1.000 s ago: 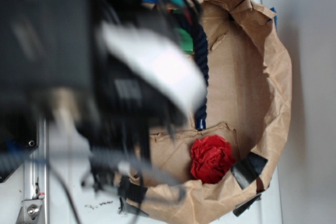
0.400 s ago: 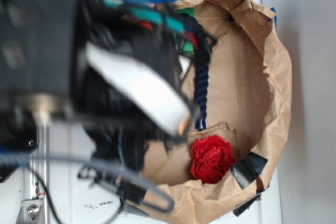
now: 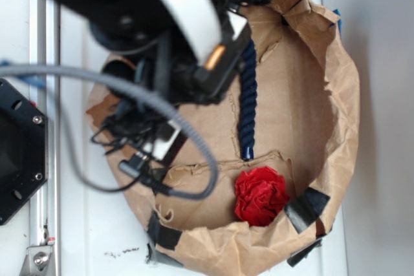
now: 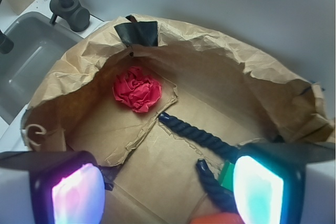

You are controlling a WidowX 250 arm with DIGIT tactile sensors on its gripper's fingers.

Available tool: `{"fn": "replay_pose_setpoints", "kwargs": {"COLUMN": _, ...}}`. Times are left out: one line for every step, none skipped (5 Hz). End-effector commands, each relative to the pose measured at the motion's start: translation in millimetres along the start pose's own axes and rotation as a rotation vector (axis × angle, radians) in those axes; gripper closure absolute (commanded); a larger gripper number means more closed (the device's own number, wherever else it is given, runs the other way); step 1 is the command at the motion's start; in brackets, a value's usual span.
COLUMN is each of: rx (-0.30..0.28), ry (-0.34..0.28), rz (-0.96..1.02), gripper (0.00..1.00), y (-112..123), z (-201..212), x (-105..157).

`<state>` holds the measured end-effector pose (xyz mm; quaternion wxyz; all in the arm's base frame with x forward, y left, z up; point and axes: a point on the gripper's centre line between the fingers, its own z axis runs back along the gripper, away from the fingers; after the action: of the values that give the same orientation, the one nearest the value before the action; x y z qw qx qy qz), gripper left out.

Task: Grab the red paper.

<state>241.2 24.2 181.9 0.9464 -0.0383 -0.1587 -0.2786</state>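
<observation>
The red paper (image 3: 260, 195) is a crumpled, rose-like wad lying on the floor of a low brown paper bag (image 3: 343, 95), near its lower wall. In the wrist view the red paper (image 4: 137, 88) lies ahead and a little left, well beyond my gripper (image 4: 168, 190). The gripper is open, its two glowing pads (image 4: 79, 192) wide apart over bare brown paper, with nothing between them. In the exterior view the arm (image 3: 174, 24) covers the bag's upper left and hides the fingers.
A dark blue rope (image 3: 247, 108) runs across the bag floor between gripper and paper; one rope end (image 4: 210, 179) lies by the right pad. A green piece (image 4: 227, 176) and something orange (image 4: 220, 219) sit low right. Black tape (image 4: 139, 32) marks the rim. A sink (image 4: 31, 51) lies left.
The arm has swung toward the top of the exterior view, uncovering the bag's left floor. The red paper and the rope have not moved.
</observation>
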Motion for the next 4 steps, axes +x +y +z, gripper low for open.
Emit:
{"fn": "replay_pose_setpoints", "kwargs": {"rx": -0.037, "ry": 0.056, "rz": -0.064, "gripper": 0.0, "y": 16, "z": -45, "x": 14}}
{"fn": "replay_pose_setpoints", "kwargs": {"rx": -0.059, "ry": 0.074, "rz": -0.123, "gripper": 0.0, "y": 7, "z": -70, "x": 19}}
{"fn": "replay_pose_setpoints", "kwargs": {"rx": -0.075, "ry": 0.064, "rz": -0.21, "gripper": 0.0, "y": -4, "z": -87, "x": 20}}
{"fn": "replay_pose_setpoints", "kwargs": {"rx": -0.096, "ry": 0.045, "rz": -0.263, "gripper": 0.0, "y": -14, "z": -100, "x": 25}}
